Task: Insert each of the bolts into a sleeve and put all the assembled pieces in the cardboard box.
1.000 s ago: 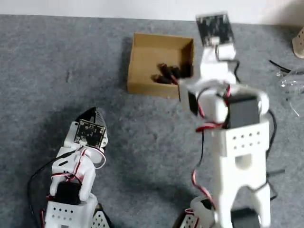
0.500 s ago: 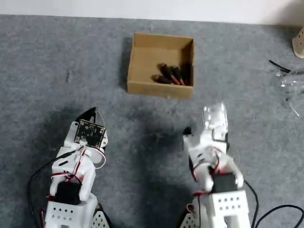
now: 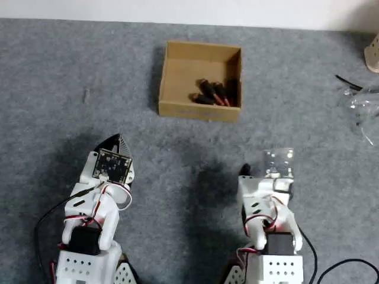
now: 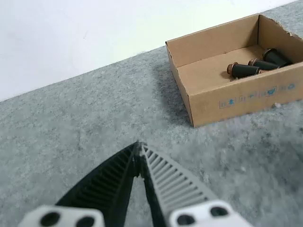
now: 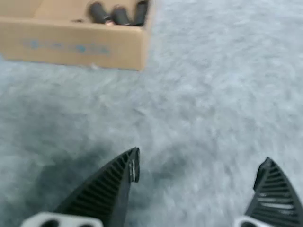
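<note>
Lying in the cardboard box [image 3: 177, 110], the assembled pieces [image 3: 211, 93] huddle near one corner; left gripper [image 4: 140, 161] is pinched together, right gripper [image 5: 201, 158] spread wide over the grey carpet [image 3: 177, 165].

Soft, even light fell on your bench [image 3: 47, 71] from above and a little from the right, bright without harsh contrast. In the high view the cardboard box [image 3: 199, 110] threw a narrow shadow along its left outer wall. Broad, feather-edged shadows pooled on the grey felt to the left of your left arm [image 3: 95, 219] and your right arm [image 3: 266, 225]. The board [image 3: 277, 163] on the right wrist washed out to pale glare, and clear plastic scraps [image 3: 362, 100] at the right edge glinted. Beyond your left tool [image 4: 140, 147] the white wall [image 4: 71, 38] rendered bright and flat. A dark shadow lay on the felt beside one finger of your right tool [image 5: 201, 158].
</note>
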### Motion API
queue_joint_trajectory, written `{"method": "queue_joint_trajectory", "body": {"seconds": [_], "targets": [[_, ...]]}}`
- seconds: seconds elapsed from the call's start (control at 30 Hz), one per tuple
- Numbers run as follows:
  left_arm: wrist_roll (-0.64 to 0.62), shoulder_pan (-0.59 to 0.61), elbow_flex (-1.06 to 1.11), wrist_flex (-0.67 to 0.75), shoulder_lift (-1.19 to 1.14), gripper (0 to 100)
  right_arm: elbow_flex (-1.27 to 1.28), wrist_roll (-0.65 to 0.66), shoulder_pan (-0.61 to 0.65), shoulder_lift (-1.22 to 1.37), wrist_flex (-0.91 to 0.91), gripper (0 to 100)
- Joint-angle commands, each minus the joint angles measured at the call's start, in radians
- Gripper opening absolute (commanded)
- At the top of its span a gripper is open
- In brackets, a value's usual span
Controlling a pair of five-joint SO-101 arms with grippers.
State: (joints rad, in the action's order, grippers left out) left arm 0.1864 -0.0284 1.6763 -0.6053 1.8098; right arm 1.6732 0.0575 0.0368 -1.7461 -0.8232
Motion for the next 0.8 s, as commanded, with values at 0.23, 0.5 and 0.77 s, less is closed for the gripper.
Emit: {"method": "queue_joint_trajectory", "body": {"seconds": [0.23,0.5,0.77], "targets": [[0.006,0.142,0.019,-0.410,0.008,1,0.142,0.012,-0.041,-0.001,-0.274,33.7],[0.005,0.206,0.019,-0.746,0.015,1,0.142,0.012,-0.039,-0.074,-0.401,33.7],[0.005,0.214,0.019,-0.743,0.015,1,0.142,0.012,-0.039,-0.090,-0.421,33.7]]}}
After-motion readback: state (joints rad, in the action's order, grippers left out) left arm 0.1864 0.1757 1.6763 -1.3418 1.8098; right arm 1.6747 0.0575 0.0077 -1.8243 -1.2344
